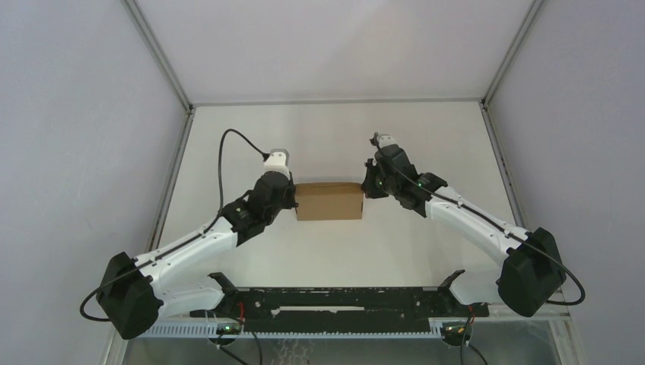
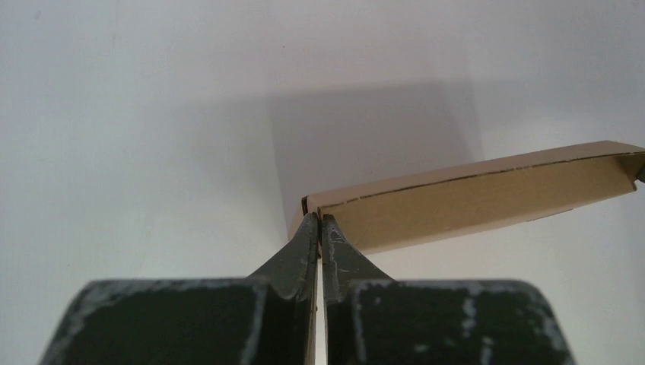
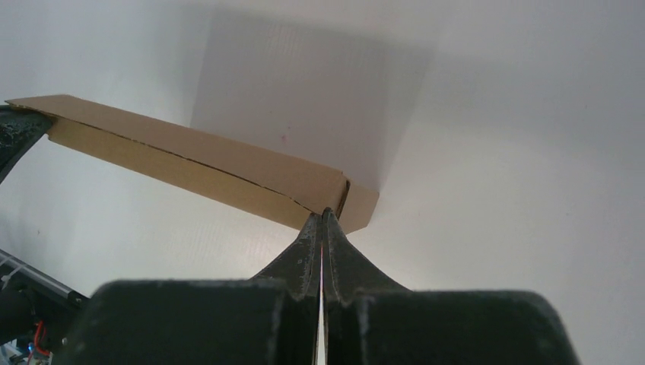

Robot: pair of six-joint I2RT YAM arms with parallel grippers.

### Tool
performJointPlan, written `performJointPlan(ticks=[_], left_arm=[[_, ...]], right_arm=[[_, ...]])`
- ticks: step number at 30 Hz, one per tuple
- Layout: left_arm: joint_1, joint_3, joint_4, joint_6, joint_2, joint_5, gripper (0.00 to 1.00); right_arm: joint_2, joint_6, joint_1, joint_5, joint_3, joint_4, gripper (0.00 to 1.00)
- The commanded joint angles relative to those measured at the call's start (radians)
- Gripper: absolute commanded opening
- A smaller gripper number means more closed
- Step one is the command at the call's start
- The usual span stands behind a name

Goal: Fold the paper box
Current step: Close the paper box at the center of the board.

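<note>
- The paper box (image 1: pixel 328 201) is held above the middle of the white table (image 1: pixel 335 129), about halfway between its left and right edges. It is opened up into a plain brown box with its long sides running left to right.
- The left gripper (image 1: pixel 293 199) meets the box at its left end. In the left wrist view the two dark fingers (image 2: pixel 304 251) are pressed almost together, pinching a thin edge of cardboard at the box's near corner (image 2: pixel 320 220).
- The right gripper (image 1: pixel 366 187) meets the box at its right end. In the right wrist view its fingers are squeezed together on the cardboard corner (image 3: pixel 325 217).
- From both wrist cameras the box (image 2: pixel 487 199) (image 3: pixel 190 156) shows as a long, thin brown slab with a dark seam line along its length and bare, unprinted faces. It throws a grey shadow on the table behind it.
- The underside of the box does not touch the table.
- A black rail (image 1: pixel 342 300) lies along the near edge of the table, between the two arm bases.
</note>
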Motion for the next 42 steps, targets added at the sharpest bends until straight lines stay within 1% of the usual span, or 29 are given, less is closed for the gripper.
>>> performJointPlan(ticks=[1,15,16,18,24,28,32,34,38,42], left_arm=[[-0.038,-0.057,-0.024,-0.027,0.02,0.124,0.04],[-0.056,-0.076,-0.024,-0.041,0.001,0.116,0.04],[-0.058,-0.078,-0.025,-0.041,-0.002,0.114,0.04],[-0.06,-0.082,-0.024,-0.043,-0.005,0.111,0.04],[-0.064,-0.086,-0.023,-0.045,-0.005,0.1,0.04],[-0.064,-0.084,-0.02,-0.042,0.003,0.097,0.04],[-0.065,-0.082,-0.013,-0.041,0.011,0.097,0.04],[-0.064,-0.079,-0.012,-0.039,0.016,0.096,0.04],[-0.066,-0.073,-0.013,-0.034,0.024,0.097,0.04],[-0.066,-0.067,-0.015,-0.034,0.023,0.097,0.04]], right_arm=[[0.027,0.009,0.051,-0.116,-0.056,-0.063,0.0],[-0.006,0.014,0.062,-0.116,-0.062,-0.078,0.0],[-0.014,0.014,0.062,-0.116,-0.062,-0.081,0.02],[-0.033,0.017,0.062,-0.113,-0.062,-0.091,0.1],[-0.103,0.022,0.05,-0.124,-0.062,-0.103,0.26],[-0.126,0.022,0.032,-0.146,-0.062,-0.103,0.31],[-0.14,0.023,0.023,-0.159,-0.062,-0.103,0.33],[-0.149,0.023,0.019,-0.165,-0.062,-0.104,0.36],[-0.166,0.022,0.009,-0.191,-0.062,-0.105,0.46],[-0.182,0.02,-0.001,-0.2,-0.062,-0.106,0.49]])
